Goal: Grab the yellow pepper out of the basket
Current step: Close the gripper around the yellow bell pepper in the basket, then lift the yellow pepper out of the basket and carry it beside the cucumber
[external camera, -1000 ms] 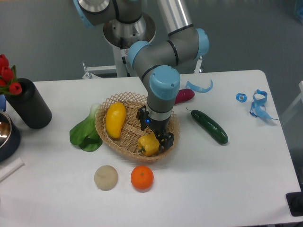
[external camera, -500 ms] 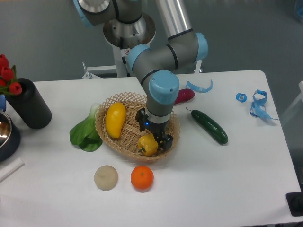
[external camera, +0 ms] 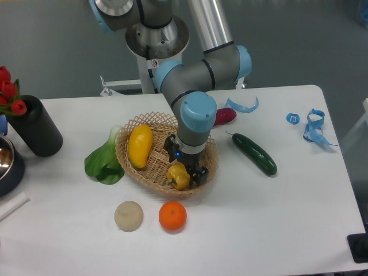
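The yellow pepper [external camera: 179,176] lies in the front right part of the woven wicker basket [external camera: 129,161], its top partly hidden by the gripper. My gripper [external camera: 185,163] points down into the basket right over the pepper. Its jaws stand apart, one dark finger [external camera: 171,144] behind and to the left of the pepper, the other [external camera: 199,173] at its right side. The pepper still rests on the basket floor. I cannot tell whether the fingers touch it.
A long smooth yellow fruit [external camera: 140,145] lies in the basket's left half. A green leafy vegetable [external camera: 103,162] lies left of the basket; an orange [external camera: 172,216] and a pale round item [external camera: 129,215] lie in front. A cucumber [external camera: 255,153] and a purple vegetable [external camera: 224,116] lie to the right. A black cylinder with tulips [external camera: 34,126] stands at far left.
My gripper has moved slightly down and to the left, lower around the pepper, covering more of it. The pepper has stayed in the basket.
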Motion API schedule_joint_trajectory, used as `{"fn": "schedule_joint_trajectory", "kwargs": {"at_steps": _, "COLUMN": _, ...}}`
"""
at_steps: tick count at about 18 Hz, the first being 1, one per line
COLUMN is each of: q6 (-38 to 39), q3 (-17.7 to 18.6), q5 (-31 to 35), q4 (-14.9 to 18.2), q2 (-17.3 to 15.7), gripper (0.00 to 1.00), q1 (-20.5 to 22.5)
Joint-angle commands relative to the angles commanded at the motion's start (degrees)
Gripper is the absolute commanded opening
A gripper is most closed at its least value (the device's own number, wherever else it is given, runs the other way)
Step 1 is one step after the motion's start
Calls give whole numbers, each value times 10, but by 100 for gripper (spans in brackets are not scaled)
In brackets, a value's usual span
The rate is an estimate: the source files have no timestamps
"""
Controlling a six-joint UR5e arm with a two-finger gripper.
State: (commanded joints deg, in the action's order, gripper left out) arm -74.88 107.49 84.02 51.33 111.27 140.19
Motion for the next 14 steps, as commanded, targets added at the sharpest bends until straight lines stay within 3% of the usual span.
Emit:
{"fn": "schedule_joint_trajectory", "kwargs": {"at_steps": 1, "q6": 0, "q3": -1, "q5": 0, "q4": -1, "q2": -1, "gripper": 47, "q1": 0}}
{"fn": "schedule_joint_trajectory", "kwargs": {"at_steps": 2, "q6": 1, "q3": -3, "q5": 0, "q4": 0, "q2": -2, "gripper": 46, "q1": 0}}
{"fn": "schedule_joint_trajectory", "kwargs": {"at_steps": 14, "q6": 11, "q3": -18, "q5": 4, "q4": 38, "q2": -81, "gripper": 47, "q1": 21}}
